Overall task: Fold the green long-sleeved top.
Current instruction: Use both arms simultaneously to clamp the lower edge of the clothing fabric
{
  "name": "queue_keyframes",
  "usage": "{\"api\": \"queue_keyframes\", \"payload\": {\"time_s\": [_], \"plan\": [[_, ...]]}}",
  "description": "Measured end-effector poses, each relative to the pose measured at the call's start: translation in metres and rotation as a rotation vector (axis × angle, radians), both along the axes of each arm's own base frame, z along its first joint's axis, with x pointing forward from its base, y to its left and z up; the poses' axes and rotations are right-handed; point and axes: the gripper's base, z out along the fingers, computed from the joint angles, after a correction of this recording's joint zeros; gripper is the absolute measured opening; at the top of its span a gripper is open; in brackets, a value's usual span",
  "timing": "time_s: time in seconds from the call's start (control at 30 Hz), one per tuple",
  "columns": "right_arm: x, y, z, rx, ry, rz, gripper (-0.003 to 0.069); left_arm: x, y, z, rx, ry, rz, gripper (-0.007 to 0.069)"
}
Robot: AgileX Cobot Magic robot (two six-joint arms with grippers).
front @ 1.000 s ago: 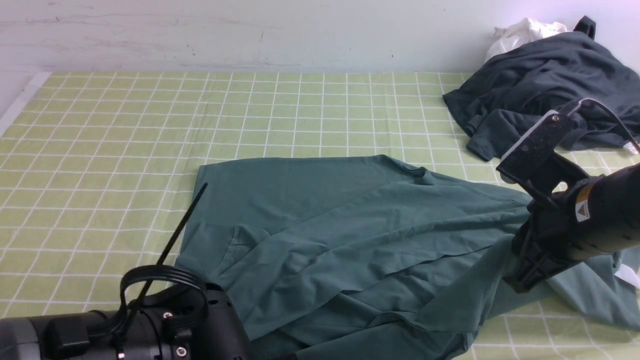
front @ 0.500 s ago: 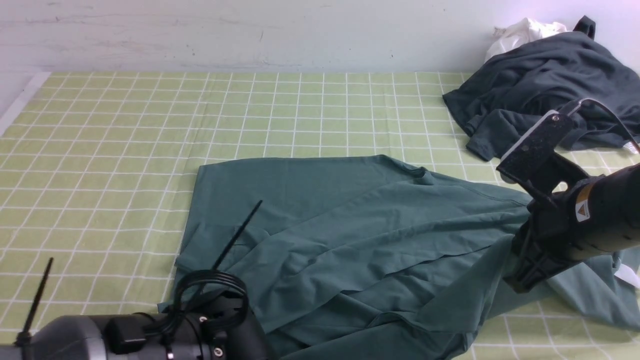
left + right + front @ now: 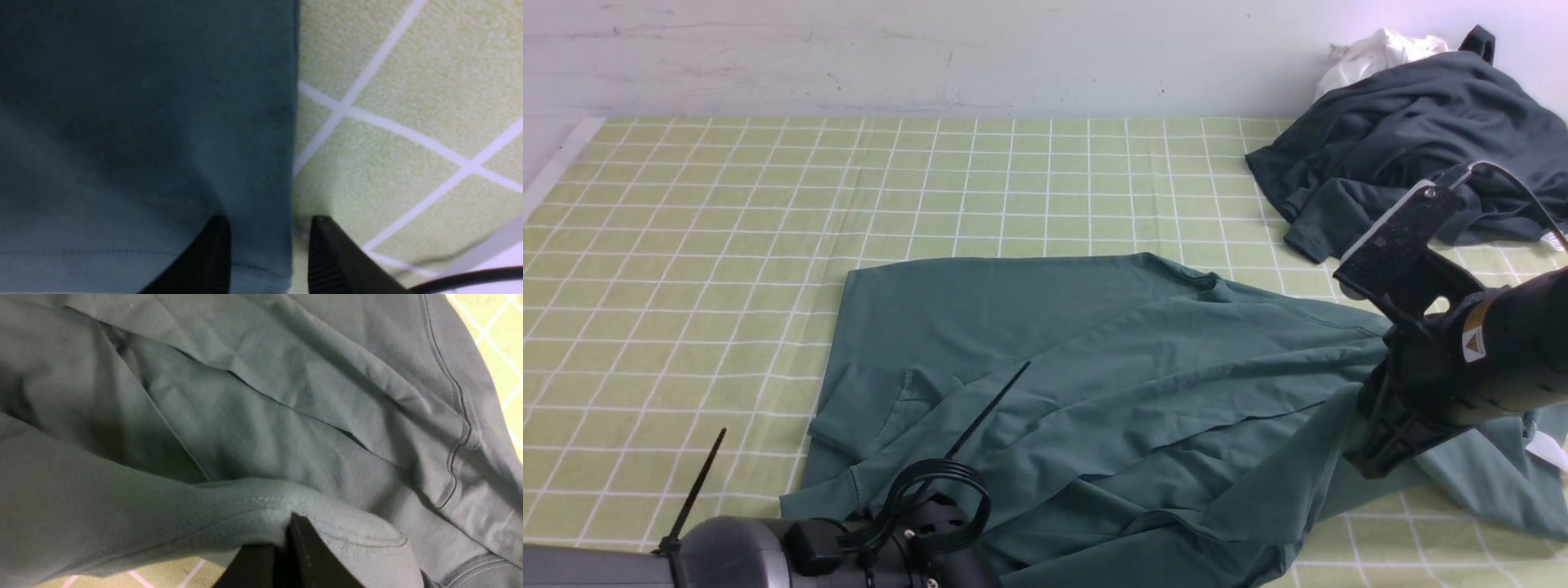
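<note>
Left gripper jaws apart astride edge of green top, pinching nothing. Right gripper clenched on hem, held up near table's right edge. Top lies rumpled across near middle of table. Risks: left side unanchored, so right pull drags whole top, fold skews; hem may slip. Grey garment at far right corner could snag.

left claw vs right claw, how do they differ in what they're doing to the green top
The left claw is open, jaws apart over the edge of the top; the right claw is shut on a bunched hem of the top. The left claw is close over cloth lying flat on the tablecloth; the right claw holds its cloth raised off the tablecloth. Both are at the same top.
</note>
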Motion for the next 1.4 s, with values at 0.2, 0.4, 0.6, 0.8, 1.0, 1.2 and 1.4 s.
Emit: {"api": "queue_keyframes", "payload": {"time_s": [0.2, 0.4, 0.6, 0.8, 1.0, 1.2, 1.4], "plan": [[0.000, 0.000, 0.000, 0.002, 0.001, -0.001, 0.0007, -0.001, 0.003, 0.014, -0.033, -0.028, -0.005, 0.0254], [0.000, 0.000, 0.000, 0.003, 0.001, -0.001, 0.0007, -0.003, 0.004, 0.013, -0.068, -0.031, -0.029, 0.0310], [0.000, 0.000, 0.000, 0.003, 0.001, -0.002, 0.0007, -0.008, 0.013, 0.001, -0.077, -0.033, -0.051, 0.0354], [0.000, 0.000, 0.000, 0.003, 0.001, -0.002, 0.0007, -0.009, 0.013, 0.001, -0.089, -0.033, -0.037, 0.0354], [0.000, 0.000, 0.000, 0.006, 0.002, -0.003, 0.0007, -0.012, 0.015, 0.005, -0.109, -0.039, -0.014, 0.0354], [0.000, 0.001, 0.000, 0.009, 0.004, -0.005, 0.0007, -0.011, 0.016, 0.010, -0.139, -0.057, -0.023, 0.0355], [0.000, 0.001, 0.000, 0.011, 0.004, -0.005, 0.0007, 0.006, 0.027, 0.009, -0.151, -0.069, 0.057, 0.0356]]}}
